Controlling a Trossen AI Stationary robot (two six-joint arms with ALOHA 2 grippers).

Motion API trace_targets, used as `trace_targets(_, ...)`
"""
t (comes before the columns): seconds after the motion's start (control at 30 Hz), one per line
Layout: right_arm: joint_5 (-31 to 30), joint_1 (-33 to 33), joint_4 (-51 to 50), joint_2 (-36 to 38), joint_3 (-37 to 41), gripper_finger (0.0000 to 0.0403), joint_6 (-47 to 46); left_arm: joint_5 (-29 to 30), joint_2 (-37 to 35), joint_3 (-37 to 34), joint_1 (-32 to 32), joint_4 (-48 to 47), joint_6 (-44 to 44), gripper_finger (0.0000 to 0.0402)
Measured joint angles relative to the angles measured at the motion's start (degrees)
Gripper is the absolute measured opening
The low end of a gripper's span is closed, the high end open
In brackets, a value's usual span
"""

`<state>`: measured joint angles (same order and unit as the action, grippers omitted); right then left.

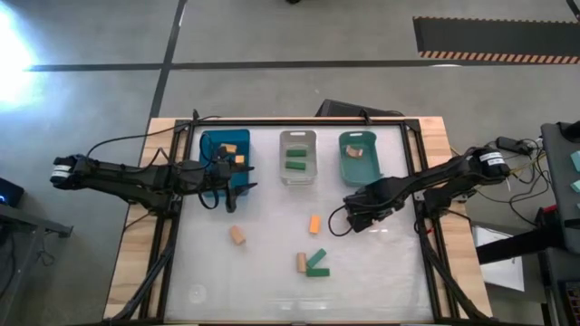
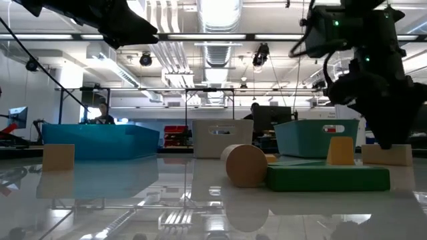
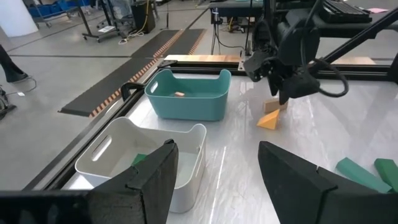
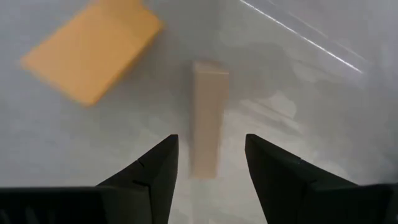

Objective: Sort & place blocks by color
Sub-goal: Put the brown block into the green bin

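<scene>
Two grippers spread: right gripper [image 4: 208, 163] straddling tan block [image 4: 207, 118]; left gripper [image 3: 214, 180] by blue bin.

Our big bright room

We see a gray floor [image 1: 272, 36], a striped mat [image 1: 494, 36], and long ceiling lights [image 2: 220, 13].

Three bins [image 1: 298, 156] in row at table's [image 1: 272, 299] far side. Loose blocks [image 1: 314, 224] mid-table, nearer. Right gripper [image 4: 208, 158] above block [image 4: 208, 118], fingers either side, apart.
</scene>
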<state>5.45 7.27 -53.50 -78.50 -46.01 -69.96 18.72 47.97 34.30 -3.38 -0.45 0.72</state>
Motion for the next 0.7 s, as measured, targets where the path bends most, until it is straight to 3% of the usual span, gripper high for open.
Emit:
trace_targets(0.2,-1.4,0.0,0.5,0.0,1.58,0.0161,-0.53,0.0,0.0,0.0,0.0,0.0,0.04,0.0207)
trace_targets(0.57,-3.33,0.0,3.72,0.0,1.63,0.0047,-0.67,0.0,0.0,0.0,0.0,0.0,0.06,0.0207)
trace_targets(0.7,-3.95,0.0,3.72,0.0,1.61,0.0041,-0.23,0.0,0.0,0.0,0.0,0.0,0.06,0.0207)
